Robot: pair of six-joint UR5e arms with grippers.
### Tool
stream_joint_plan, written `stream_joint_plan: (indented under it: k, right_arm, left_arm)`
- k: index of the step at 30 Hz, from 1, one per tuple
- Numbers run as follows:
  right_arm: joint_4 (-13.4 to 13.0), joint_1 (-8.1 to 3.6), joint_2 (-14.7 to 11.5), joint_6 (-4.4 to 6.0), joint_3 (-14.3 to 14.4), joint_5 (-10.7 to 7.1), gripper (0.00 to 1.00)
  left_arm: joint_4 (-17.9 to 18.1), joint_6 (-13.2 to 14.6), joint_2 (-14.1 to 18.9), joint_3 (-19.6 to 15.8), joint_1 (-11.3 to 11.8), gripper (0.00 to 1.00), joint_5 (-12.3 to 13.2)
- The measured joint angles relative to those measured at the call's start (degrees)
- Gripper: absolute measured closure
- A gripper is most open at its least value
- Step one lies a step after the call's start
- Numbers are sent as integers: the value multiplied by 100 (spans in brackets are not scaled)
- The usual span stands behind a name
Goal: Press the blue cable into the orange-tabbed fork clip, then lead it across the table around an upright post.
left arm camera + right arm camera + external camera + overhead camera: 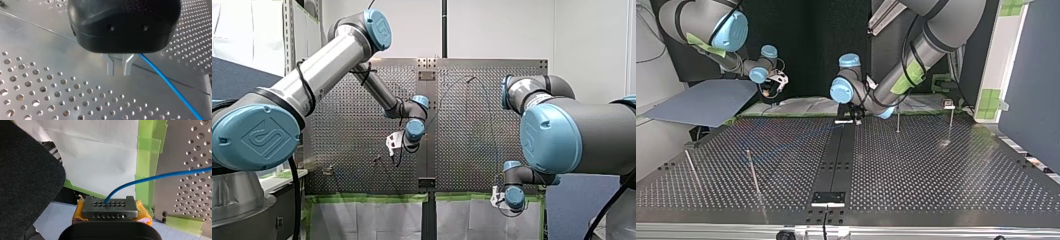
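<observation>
The blue cable (pixel 170 86) comes out from behind one metal finger of my left gripper (pixel 117 74) and runs away over the perforated table (pixel 50 95). The left fingers stand a narrow gap apart, with bare plate showing between their tips. In the top view this gripper (pixel 854 119) hangs low over the far end of the dark centre strip. The cable (pixel 786 145) curves faintly from there toward that view's left. My right gripper (pixel 110 206), with yellow pads, is shut on the cable beyond the table's edge. No orange-tabbed clip shows clearly.
Thin upright posts stand on the table (pixel 897 120) (pixel 951 122) (pixel 753 175) (pixel 690 167), one with a small fitting on top (pixel 948 104). Green tape (pixel 147 152) and white paper line the table's edge. A blue-grey board (pixel 701 102) lies off the table under my right arm.
</observation>
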Motion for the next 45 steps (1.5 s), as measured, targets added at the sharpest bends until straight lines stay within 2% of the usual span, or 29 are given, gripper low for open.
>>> stream_joint_plan:
  k: [5, 6, 7, 9, 10, 12, 13, 15, 16, 18, 26, 35, 41, 45]
  right_arm:
    - [10, -3, 8, -4, -28, 2, 100]
    - [11, -4, 8, -8, -30, 3, 100]
    - [11, -4, 9, -10, -32, 3, 100]
    - [11, -4, 9, -15, -33, 3, 100]
    - [11, -3, 9, -18, -32, 3, 100]
    - [12, -2, 10, -24, -33, 3, 100]
    - [11, 1, 10, -26, -35, 3, 100]
    - [12, 7, 10, -31, -37, 3, 100]
    - [11, 10, 10, -32, -38, 3, 100]
    - [11, 18, 10, -34, -38, -1, 100]
    - [4, 27, 10, -35, -39, -22, 100]
    - [7, 35, 10, -35, -45, -23, 100]
    - [11, 36, 11, -39, -46, -29, 100]
    - [11, 37, 10, -39, -47, -26, 100]
  left_arm:
    - [0, 40, 0, 0, 1, 78, 4]
    - [0, 49, 0, 0, 1, 73, 17]
    - [-2, 54, 0, 0, 1, 73, 36]
    - [-24, 69, 0, 0, 1, 62, 92]
    - [-46, 78, 0, 1, 1, 62, 110]
    - [-118, 102, 0, 0, 6, 39, 136]
    - [-153, 111, 0, 0, 9, 39, 142]
    - [-232, 129, 0, 1, 21, 13, 148]
    - [-261, 134, 0, 1, 27, 13, 145]
    - [-312, 140, 0, 1, 41, 0, 113]
    - [-342, 145, 0, 1, 60, 0, 29]
    - [-435, 192, -26, 1, 88, 0, 144]
    - [-676, 176, -196, -49, 218, 0, 126]
    - [-635, 55, -342, -217, 307, 0, 82]
